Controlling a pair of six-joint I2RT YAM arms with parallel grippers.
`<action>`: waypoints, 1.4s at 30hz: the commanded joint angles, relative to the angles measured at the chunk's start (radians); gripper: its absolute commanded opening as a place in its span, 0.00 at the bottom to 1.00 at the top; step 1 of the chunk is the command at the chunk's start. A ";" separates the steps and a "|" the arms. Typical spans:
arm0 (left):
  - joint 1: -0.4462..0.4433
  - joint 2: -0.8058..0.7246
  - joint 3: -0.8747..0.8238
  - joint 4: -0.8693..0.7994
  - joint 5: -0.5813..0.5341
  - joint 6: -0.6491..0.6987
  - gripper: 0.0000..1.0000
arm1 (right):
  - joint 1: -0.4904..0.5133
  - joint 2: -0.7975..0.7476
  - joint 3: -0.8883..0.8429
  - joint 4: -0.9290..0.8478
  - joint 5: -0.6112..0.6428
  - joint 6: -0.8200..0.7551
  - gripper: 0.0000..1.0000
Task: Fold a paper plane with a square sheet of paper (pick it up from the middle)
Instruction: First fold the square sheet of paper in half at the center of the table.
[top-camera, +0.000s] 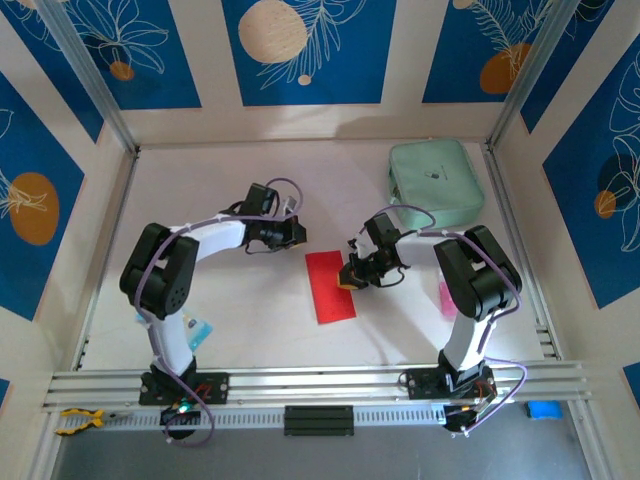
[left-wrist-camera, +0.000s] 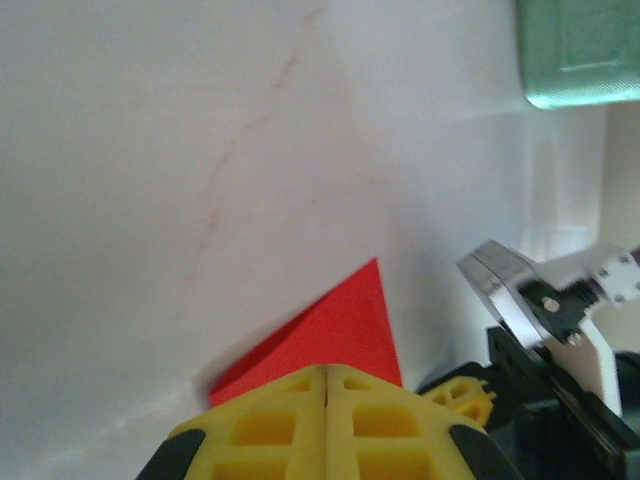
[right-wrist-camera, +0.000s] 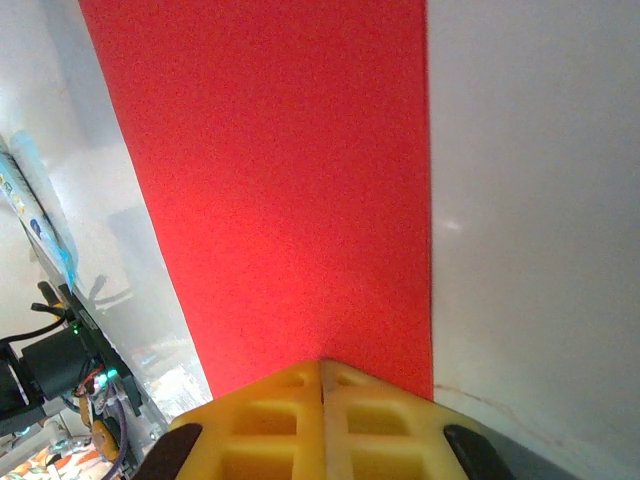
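Note:
The square sheet of paper (top-camera: 330, 288) lies flat mid-table as a narrow bright red rectangle, folded lengthwise. My right gripper (top-camera: 347, 274) is shut, its yellow tips resting on the paper's right long edge. In the right wrist view the closed gripper (right-wrist-camera: 322, 364) sits on the red paper (right-wrist-camera: 290, 180), which stretches away ahead. My left gripper (top-camera: 296, 232) is shut and empty, just beyond the paper's far left corner. The left wrist view has its closed gripper (left-wrist-camera: 327, 372) over a pointed corner of the paper (left-wrist-camera: 340, 330), with the right gripper's fingertips (left-wrist-camera: 462, 390) beside it.
A mint-green pouch (top-camera: 436, 183) lies at the back right, also seen in the left wrist view (left-wrist-camera: 580, 50). A small blue-and-white packet (top-camera: 198, 330) sits by the left arm's base. An aluminium rail (top-camera: 320, 385) runs along the near edge.

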 joint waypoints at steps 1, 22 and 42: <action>-0.020 0.009 -0.034 0.060 0.116 0.021 0.00 | -0.006 0.004 -0.033 -0.087 0.059 -0.011 0.00; -0.015 0.128 -0.005 -0.110 -0.185 0.052 0.00 | -0.007 0.008 -0.034 -0.088 0.059 -0.011 0.00; -0.097 -0.058 -0.055 -0.045 -0.041 -0.026 0.00 | -0.007 0.001 -0.036 -0.085 0.063 -0.009 0.00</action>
